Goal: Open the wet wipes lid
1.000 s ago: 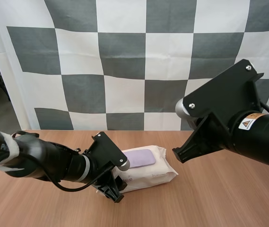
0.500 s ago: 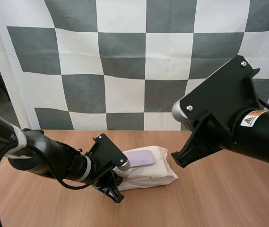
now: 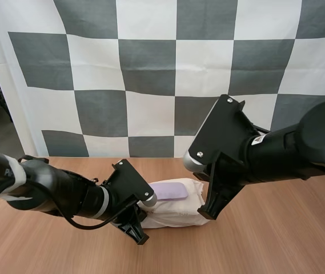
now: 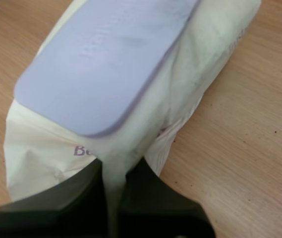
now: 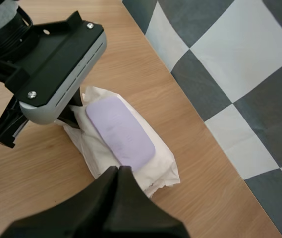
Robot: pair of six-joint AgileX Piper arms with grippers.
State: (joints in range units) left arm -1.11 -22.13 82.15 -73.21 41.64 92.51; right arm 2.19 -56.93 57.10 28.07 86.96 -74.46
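While the soft, light pack of wet wipes [image 3: 179, 210] is being pinched by its crimped end in the left fingers [image 4: 81, 193] near the table's [image 3: 276, 240] far edge, the right fingers [image 5: 113, 193] are being held closed, empty, above its stiff lid [image 5: 120, 131], likely best lifted at its rim.
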